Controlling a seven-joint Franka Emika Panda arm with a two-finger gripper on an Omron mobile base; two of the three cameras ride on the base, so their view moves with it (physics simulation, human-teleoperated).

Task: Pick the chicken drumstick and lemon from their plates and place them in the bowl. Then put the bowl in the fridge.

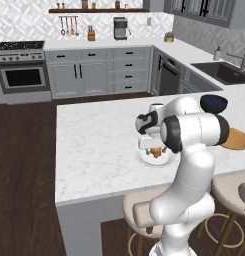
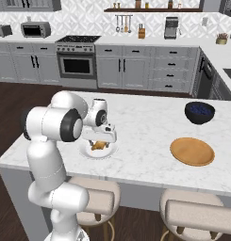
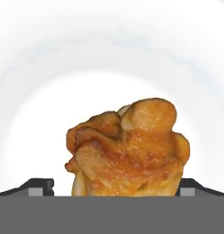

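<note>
fingers (image 3: 40,186) are sitting wide on either side of the chicken drumstick (image 3: 129,148), lying mid white plate (image 3: 35,114) near the counter's (image 1: 94,145) front edge, so i'd be closing slowly and squarely before lifting toward the bowl.

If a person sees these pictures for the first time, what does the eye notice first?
The big white arm bends low over the marble island, with its gripper around the golden chicken drumstick on the white plate. To the right on the same counter lie a bare wooden plate and a dark blue bowl.
</note>
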